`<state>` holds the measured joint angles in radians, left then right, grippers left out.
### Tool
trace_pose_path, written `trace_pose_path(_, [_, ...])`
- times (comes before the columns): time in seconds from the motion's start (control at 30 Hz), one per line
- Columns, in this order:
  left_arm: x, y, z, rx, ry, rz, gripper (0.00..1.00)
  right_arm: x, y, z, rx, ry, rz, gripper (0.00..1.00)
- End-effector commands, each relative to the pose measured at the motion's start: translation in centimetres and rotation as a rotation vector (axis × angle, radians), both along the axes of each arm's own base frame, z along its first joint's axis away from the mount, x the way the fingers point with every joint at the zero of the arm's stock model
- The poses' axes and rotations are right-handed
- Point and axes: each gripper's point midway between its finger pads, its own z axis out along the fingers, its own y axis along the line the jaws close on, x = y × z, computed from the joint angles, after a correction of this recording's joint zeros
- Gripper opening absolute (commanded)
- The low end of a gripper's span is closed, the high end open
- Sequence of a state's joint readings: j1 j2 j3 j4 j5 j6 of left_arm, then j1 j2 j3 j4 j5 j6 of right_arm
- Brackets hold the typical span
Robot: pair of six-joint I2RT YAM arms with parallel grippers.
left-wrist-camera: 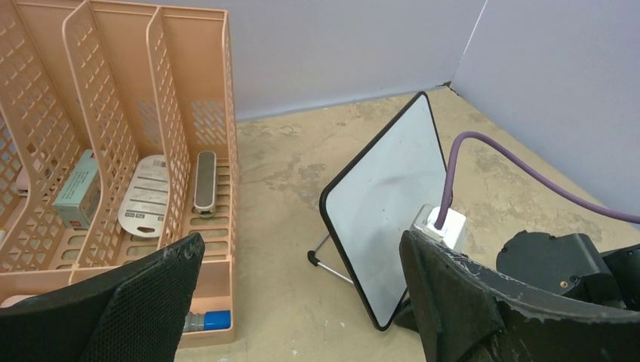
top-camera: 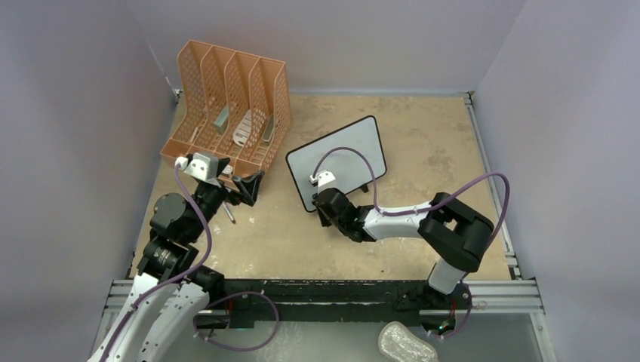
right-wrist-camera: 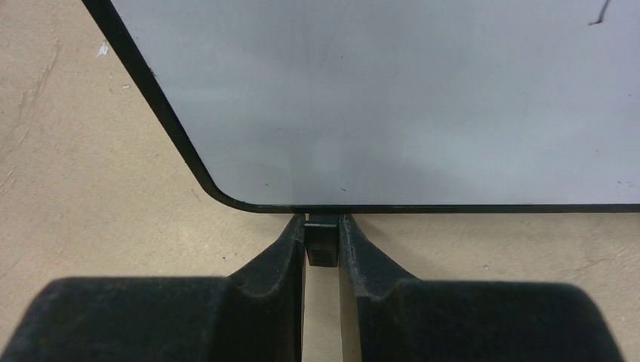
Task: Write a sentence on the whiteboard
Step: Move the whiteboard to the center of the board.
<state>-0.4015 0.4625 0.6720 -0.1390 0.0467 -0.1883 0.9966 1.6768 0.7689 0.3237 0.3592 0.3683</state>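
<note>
Nothing here I can actually read, tbh: the whiteboard [top-camera: 338, 162] only has one tiny dark stroke [right-wrist-camera: 600, 13], no letters, and the small box [left-wrist-camera: 78, 197] in the orange organizer [left-wrist-camera: 204, 75] left of it has a blurry label.

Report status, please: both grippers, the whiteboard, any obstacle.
Left fingers open, empty. Right fingers shut on black foot under whiteboard. Board nearly blank, no sentence yet. No obstacle seen.
</note>
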Motion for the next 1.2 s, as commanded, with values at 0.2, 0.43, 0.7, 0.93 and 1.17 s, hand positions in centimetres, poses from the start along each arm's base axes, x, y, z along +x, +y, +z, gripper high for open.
trace_pose_path(0.2, [0.6,0.6,0.5,-0.012,-0.012,0.036,1.0,-2.2,1.4,-1.6,-0.037,0.069,0.004,0.0])
trace_pose_path(0.43, [0.8,0.8,0.4,-0.014,-0.005,0.049,1.0,-3.0,1.7,-1.5,-0.03,0.06,0.048,0.0])
trace_pose_path(0.7, [1.2,0.9,-0.1,-0.014,0.021,0.061,1.0,-3.1,1.8,-0.8,-0.018,0.05,0.048,0.13])
trace_pose_path(0.93, [1.8,1.4,-0.9,-0.014,0.058,0.106,1.0,-2.5,1.7,2.7,0.049,0.001,0.012,0.38])
trace_pose_path(1.17, [2.8,2.0,-2.3,-0.005,0.115,0.161,1.0,-2.7,1.2,6.1,0.07,-0.029,0.026,0.54])
